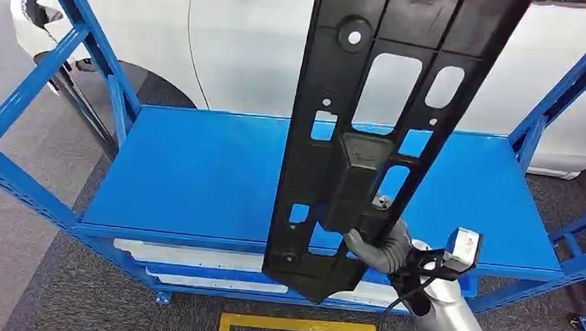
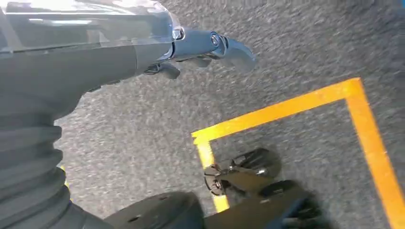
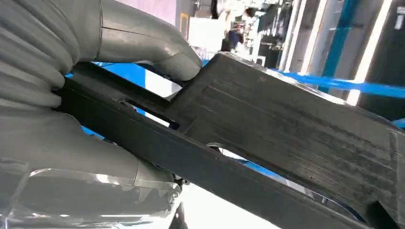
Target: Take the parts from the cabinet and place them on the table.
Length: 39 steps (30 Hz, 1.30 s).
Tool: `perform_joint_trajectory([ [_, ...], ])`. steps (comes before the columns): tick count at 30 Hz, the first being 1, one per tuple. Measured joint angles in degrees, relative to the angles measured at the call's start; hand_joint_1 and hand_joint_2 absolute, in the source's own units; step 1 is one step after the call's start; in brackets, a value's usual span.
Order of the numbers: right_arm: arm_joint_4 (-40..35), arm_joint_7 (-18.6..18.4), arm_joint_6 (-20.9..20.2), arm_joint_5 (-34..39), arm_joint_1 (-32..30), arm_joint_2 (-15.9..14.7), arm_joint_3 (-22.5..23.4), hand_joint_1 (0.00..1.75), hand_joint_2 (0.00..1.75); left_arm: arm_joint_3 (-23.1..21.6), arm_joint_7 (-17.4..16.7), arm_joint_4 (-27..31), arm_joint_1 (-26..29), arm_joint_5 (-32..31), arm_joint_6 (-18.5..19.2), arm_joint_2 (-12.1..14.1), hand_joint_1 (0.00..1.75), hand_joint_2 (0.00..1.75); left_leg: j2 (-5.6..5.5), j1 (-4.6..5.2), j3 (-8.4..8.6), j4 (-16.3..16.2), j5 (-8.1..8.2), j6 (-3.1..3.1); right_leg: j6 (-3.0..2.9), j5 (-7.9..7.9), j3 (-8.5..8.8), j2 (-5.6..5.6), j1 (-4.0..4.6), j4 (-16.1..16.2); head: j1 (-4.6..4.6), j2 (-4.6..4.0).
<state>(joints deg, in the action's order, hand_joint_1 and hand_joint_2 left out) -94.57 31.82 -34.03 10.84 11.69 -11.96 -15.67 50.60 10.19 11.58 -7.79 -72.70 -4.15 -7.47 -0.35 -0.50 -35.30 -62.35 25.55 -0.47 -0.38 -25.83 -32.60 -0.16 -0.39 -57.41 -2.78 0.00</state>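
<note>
right hand (image 1: 382,246) gripping black part (image 1: 381,132) (left hand (image 2: 210,47) empty)

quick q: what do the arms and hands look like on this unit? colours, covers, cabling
Right arm: silver tube, black cable, white camera module at the wrist. Right hand: grey, with ribbed grey cover and thick grey thumb. Left hand: same grey cover, darker blue-grey fingers.

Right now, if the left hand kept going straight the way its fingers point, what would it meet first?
Most likely the grey carpet floor. The left hand holds nothing and its fingers point over bare carpet, short of the yellow floor line. Depth is unclear here.
</note>
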Motion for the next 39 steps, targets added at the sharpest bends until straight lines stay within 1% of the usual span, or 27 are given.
perform_joint_trajectory([
  [1, 0.00, -0.11, 0.02, 0.04, -0.09, 0.00, -0.02, 1.75, 1.75, 0.00, 0.00, 0.00, -0.19, -0.09, -0.09, -0.09, 0.00, 1.75, -0.09, 0.03, 1.34, 3.09, -0.09, 0.43, 0.24, -0.17, -0.09, 0.00, 0.04, -0.15, 0.00, 0.00],
  [2, -0.02, -0.43, 0.00, 0.30, -0.33, 0.00, -0.02, 1.75, 1.75, -0.02, -0.13, 0.00, -0.33, -0.11, -0.09, -0.35, 0.00, 1.75, -0.13, 0.27, 1.77, 3.97, 0.03, 0.82, 0.55, -0.32, -0.37, 0.06, 0.45, -0.64, 0.00, 0.00],
  [5, -0.66, -1.22, -0.39, 0.22, -2.23, 0.00, -0.09, 1.75, 1.75, 0.00, -1.14, 0.00, 0.17, 0.07, -0.04, -0.61, 0.00, 1.75, -0.19, 0.54, 1.55, 3.74, -0.09, 1.68, 1.43, -0.06, -0.35, 0.06, 0.17, -0.34, 0.00, 0.00],
  [6, -1.01, -1.31, -0.42, -0.05, -2.72, 0.00, -0.13, 1.75, 1.75, 0.00, -1.66, 0.00, 0.56, 0.02, 0.00, -0.74, 0.00, 1.75, -0.10, 0.22, 1.68, 4.30, -0.36, 2.10, 1.72, -0.22, -0.37, 0.16, 0.19, -0.47, 0.00, 0.00],
  [7, -1.66, -1.55, 0.07, -0.46, -3.41, 0.02, -0.13, 1.75, 1.75, 0.00, -2.08, 0.00, 0.93, -0.31, 0.13, -0.79, 0.00, 1.75, -0.01, 0.05, 1.90, 4.54, -0.54, 2.37, 2.01, -1.24, -0.66, 0.18, 0.02, -1.35, 0.02, 0.00],
  [8, -2.41, -1.66, 0.44, -0.66, -4.15, 0.04, -0.07, 1.75, 1.75, 0.00, -2.27, 0.00, 1.18, -0.72, 0.26, -0.81, 0.00, 1.75, 0.07, 0.00, 1.85, 4.61, -0.61, 2.66, 2.31, -3.38, -1.94, 0.13, 0.00, -4.30, 0.00, 0.00],
  [9, -3.24, -1.79, 0.52, -0.68, -5.17, 0.04, 0.18, 1.75, 1.75, -0.02, -2.43, 0.00, 1.42, -1.03, 0.42, -0.88, 0.00, 1.75, 0.04, 0.01, 1.78, 4.61, -0.64, 2.76, 2.55, -5.75, -3.96, 0.14, -0.18, -8.81, 0.02, 0.00],
  [11, -4.20, -1.86, 0.52, -0.74, -7.43, 0.04, 0.42, 1.75, 1.75, -0.02, -2.73, 0.00, 2.13, -1.14, 0.46, -0.92, 0.00, 1.75, 0.02, 0.04, 1.74, 4.59, -0.62, 2.79, 2.89, -8.74, -7.71, 0.14, -0.39, -16.96, 0.00, 0.00],
  [12, -4.54, -1.77, 0.52, -1.11, -8.31, 0.04, 0.55, 1.75, 1.75, -0.02, -2.99, 0.00, 2.43, -1.18, 0.46, -0.92, 0.00, 1.75, 0.02, 0.04, 1.74, 4.55, -0.62, 2.79, 2.95, -8.46, -8.29, 0.14, -0.45, -18.00, 0.00, 0.00],
  [13, -4.85, -1.60, 0.55, -1.52, -8.97, 0.04, 0.76, 1.75, 1.75, 0.00, -3.04, 0.00, 2.53, -1.22, 0.44, -0.92, 0.00, 1.75, 0.02, 0.04, 1.74, 4.53, -0.61, 2.78, 2.95, -6.88, -7.49, 0.13, -0.52, -16.28, 0.02, 0.00],
  [15, -5.38, -1.03, 0.61, -2.10, -9.50, 0.04, 1.18, 1.75, 1.75, -0.11, -3.34, 0.00, 2.35, -1.71, 0.50, -1.05, 0.00, 1.75, 0.02, 0.04, 1.78, 4.31, -0.54, 2.62, 2.66, -1.97, -2.62, 0.08, -0.54, -6.70, 0.00, 0.00],
  [16, -5.64, -0.85, 0.59, -2.23, -9.58, 0.04, 1.40, 1.75, 1.75, -0.18, -3.34, 0.00, 2.26, -1.70, 0.57, -1.16, 0.00, 1.75, 0.02, 0.04, 1.81, 4.23, -0.48, 2.49, 2.39, -0.33, -0.16, -0.01, -0.53, -2.19, 0.02, 0.00],
  [17, -5.94, -0.79, 0.57, -2.36, -9.58, 0.04, 1.64, 1.75, 1.75, -0.20, -3.30, 0.00, 2.14, -1.68, 0.57, -1.23, 0.00, 1.75, 0.04, 0.35, 1.71, 4.17, -0.47, 2.11, 2.14, -1.22, 0.53, -0.07, -0.08, -0.45, 0.00, 0.00],
  [20, -6.38, -0.79, 0.26, -2.43, -9.65, 0.04, 1.79, 1.75, 1.75, -0.20, -3.06, 0.00, 1.83, -1.44, 0.59, -1.38, 0.00, 1.75, 0.07, 0.23, 1.68, 4.32, -0.70, 1.14, 1.29, -0.65, 0.22, 0.15, 0.24, -0.42, 0.00, 0.00],
  [21, -6.38, -0.83, 0.13, -2.47, -9.62, 0.04, 1.81, 1.75, 1.75, -0.20, -2.99, 0.00, 1.80, -1.16, 0.59, -1.40, 0.00, 1.75, 0.07, 0.18, 1.79, 4.53, -0.86, 0.85, 0.98, -0.54, 0.21, 0.16, 0.27, -0.38, 0.00, 0.00],
  [22, -6.38, -0.92, -0.02, -2.49, -9.53, 0.00, 1.84, 1.75, 1.75, -0.20, -2.99, 0.02, 1.80, -1.09, 0.57, -1.51, 0.00, 1.75, 0.09, 0.42, 1.75, 4.28, -0.72, 0.45, 0.37, -0.02, 0.33, 0.10, -0.29, 0.36, 0.00, 0.00],
  [23, -6.38, -1.00, -0.06, -2.49, -9.25, 0.00, 1.84, 1.75, 1.75, -0.20, -2.95, 0.00, 1.80, -0.97, 0.57, -1.51, 0.00, 1.75, 0.03, 0.17, 1.22, 3.12, 0.47, 0.20, 0.11, 0.21, 0.40, -0.14, -0.31, 0.58, 0.00, 0.00],
  [25, -6.38, -1.31, -0.48, -2.49, -8.42, 0.00, 1.84, 1.75, 1.75, -0.20, -2.91, 0.00, 1.75, -0.50, 0.48, -1.73, 0.00, 1.75, 0.04, 0.19, -1.27, -2.91, 4.75, -0.03, -0.30, 0.45, 0.08, -0.15, -0.28, 0.57, 0.00, 0.00],
  [27, -6.25, -2.30, -1.25, -2.51, -7.59, 0.00, 1.81, 1.75, 1.75, -0.07, -2.78, 0.00, 1.84, 0.18, 0.33, -1.88, 0.00, 1.75, 0.04, 0.19, -5.23, -12.49, 9.10, -0.27, -0.51, 0.64, -0.35, -0.23, -0.09, 0.46, 0.00, 0.00],
  [28, -6.10, -2.56, -1.49, -2.51, -7.40, 0.00, 1.77, 1.75, 1.75, 0.02, -2.71, 0.00, 1.85, 0.61, 0.22, -1.92, 0.00, 1.75, 0.05, 0.19, -6.11, -14.83, 9.52, -0.28, -0.47, 0.70, -0.57, -0.28, 0.02, 0.34, 0.00, 0.00],
  [29, -5.86, -2.75, -1.77, -2.51, -7.13, 0.00, 1.68, 1.75, 1.75, 0.13, -2.56, 0.00, 1.88, 0.74, 0.17, -2.01, 0.00, 1.75, 0.05, 0.19, -5.41, -13.88, 8.48, -0.22, -0.46, 0.71, -0.64, -0.29, 0.05, 0.25, 0.00, 0.00],
  [30, -5.59, -3.04, -2.06, -2.49, -6.56, 0.00, 1.57, 1.75, 1.75, 0.37, -2.49, 0.00, 2.00, 0.96, -0.07, -2.08, 0.00, 1.75, 0.05, 0.19, -3.35, -10.40, 6.35, -0.09, -0.44, 0.72, -0.68, -0.28, 0.08, 0.13, 0.00, 0.00],
  [32, -5.05, -3.17, -2.27, -2.40, -5.01, 0.00, 1.40, 1.75, 1.75, 0.85, -2.43, 0.00, 2.18, 1.20, -0.26, -2.16, 0.00, 1.75, 0.04, 0.20, 2.32, -0.10, 1.72, 0.46, -0.30, 0.69, -0.68, -0.22, 0.12, -0.22, 0.00, 0.00],
  [33, -4.81, -3.19, -2.47, -2.23, -4.19, 0.00, 1.29, 1.75, 1.75, 0.94, -2.36, 0.00, 2.16, 1.29, -0.37, -2.16, 0.00, 1.75, 0.00, 0.39, 3.89, 3.47, 1.90, 0.84, 0.00, 0.70, -0.86, -0.18, 0.40, -0.47, 0.00, 0.00],
  [37, -4.07, -3.43, -2.93, -1.79, -3.04, 0.00, 1.14, 1.75, 1.75, 1.16, -2.19, 0.00, 2.47, 1.51, -0.59, -2.27, 0.00, 1.75, -0.17, 0.56, 3.46, 4.11, 1.31, 1.95, 1.34, 1.29, -1.39, -0.14, 0.40, -0.46, 0.02, 0.00],
  [38, -3.91, -3.50, -2.93, -1.71, -2.93, 0.00, 1.14, 1.75, 1.75, 1.27, -2.12, 0.00, 2.55, 1.60, -0.59, -2.43, 0.00, 1.75, -0.05, 0.09, 3.67, 4.71, 0.73, 2.53, 1.73, 0.80, -1.61, -0.08, 0.25, -0.90, 0.00, 0.00],
  [39, -3.76, -3.52, -2.95, -1.62, -2.76, 0.02, 1.11, 1.75, 1.75, 1.33, -2.05, 0.00, 2.46, 1.71, -0.59, -2.47, 0.00, 1.75, -0.07, 0.11, 3.52, 4.76, 0.54, 2.74, 2.00, -0.85, -2.27, -0.04, 0.17, -2.55, 0.00, 0.00],
])
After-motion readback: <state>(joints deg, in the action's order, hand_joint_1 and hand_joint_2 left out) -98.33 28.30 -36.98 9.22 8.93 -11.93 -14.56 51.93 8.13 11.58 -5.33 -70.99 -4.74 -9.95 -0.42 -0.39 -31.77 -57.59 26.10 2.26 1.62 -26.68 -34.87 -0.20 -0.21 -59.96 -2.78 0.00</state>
